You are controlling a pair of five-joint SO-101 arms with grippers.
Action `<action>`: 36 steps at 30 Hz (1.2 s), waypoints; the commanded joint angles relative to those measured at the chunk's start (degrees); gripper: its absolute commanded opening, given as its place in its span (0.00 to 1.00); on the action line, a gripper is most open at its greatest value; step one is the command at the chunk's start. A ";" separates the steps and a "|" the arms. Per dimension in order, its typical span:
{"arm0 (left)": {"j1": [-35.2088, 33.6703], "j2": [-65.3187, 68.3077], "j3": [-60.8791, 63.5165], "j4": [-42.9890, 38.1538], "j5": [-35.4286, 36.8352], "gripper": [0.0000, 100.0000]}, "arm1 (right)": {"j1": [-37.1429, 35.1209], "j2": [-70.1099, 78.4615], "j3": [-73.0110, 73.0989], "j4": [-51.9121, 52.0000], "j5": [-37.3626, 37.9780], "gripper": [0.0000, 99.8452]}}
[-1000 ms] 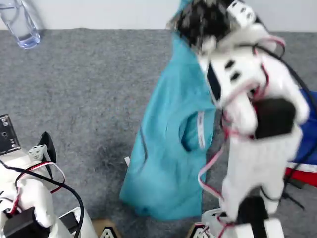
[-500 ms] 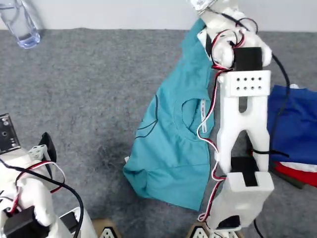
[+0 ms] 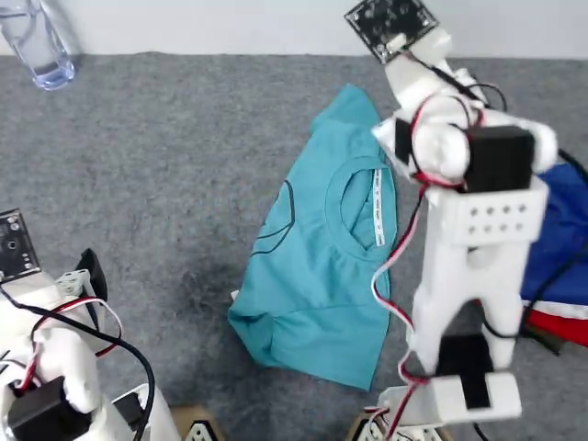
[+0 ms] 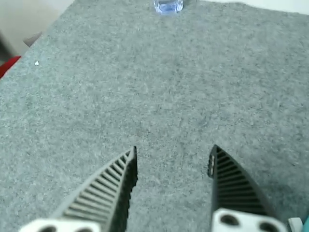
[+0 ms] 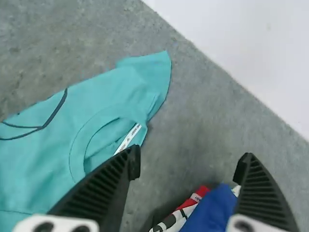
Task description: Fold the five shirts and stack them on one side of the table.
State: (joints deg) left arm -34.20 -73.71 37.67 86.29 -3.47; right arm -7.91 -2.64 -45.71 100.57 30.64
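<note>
With the teal shirt (image 3: 322, 266) lying rumpled on the counter (image 3: 165, 165) beside the blue shirt (image 3: 562, 230), and both arms empty-handed — right gripper (image 5: 189, 159) wide open near its collar end, left gripper (image 4: 173, 151) agape well apart (over bare counter) — pinch each shoulder low, then draw the cloth flat.

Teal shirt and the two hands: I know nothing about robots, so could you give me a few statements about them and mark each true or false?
1. The teal shirt lies on the grey table, with no hand holding it. True.
2. The right hand is shut on the shirt's collar. False: it is open, above the shirt, with nothing between its fingers.
3. The left hand is open over bare table. True.
4. The clear cup stands on the teal shirt. False: it stands at a far corner of the table, well apart from the shirt.
5. The teal shirt is neatly folded. False: it lies rumpled, with its collar open.
</note>
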 commanded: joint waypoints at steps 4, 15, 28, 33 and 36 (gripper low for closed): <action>-0.09 -0.09 -0.31 -1.14 0.18 0.23 | -2.33 -17.54 21.71 2.59 0.88 0.21; 0.00 -0.09 -0.22 -1.05 0.18 0.23 | -9.45 -39.52 69.89 2.33 4.22 0.21; 0.00 -0.09 -0.04 -0.97 0.18 0.23 | -21.67 -38.73 95.56 -8.31 4.13 0.27; 0.00 -0.09 -0.04 -0.97 0.18 0.23 | -22.20 -38.37 101.80 -13.76 5.71 0.33; 0.00 -0.09 -0.04 -0.97 0.18 0.23 | -23.69 -38.46 106.37 -16.75 8.09 0.33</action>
State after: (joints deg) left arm -34.20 -73.71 37.85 86.29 -3.47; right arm -29.98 -40.62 58.73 86.42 36.62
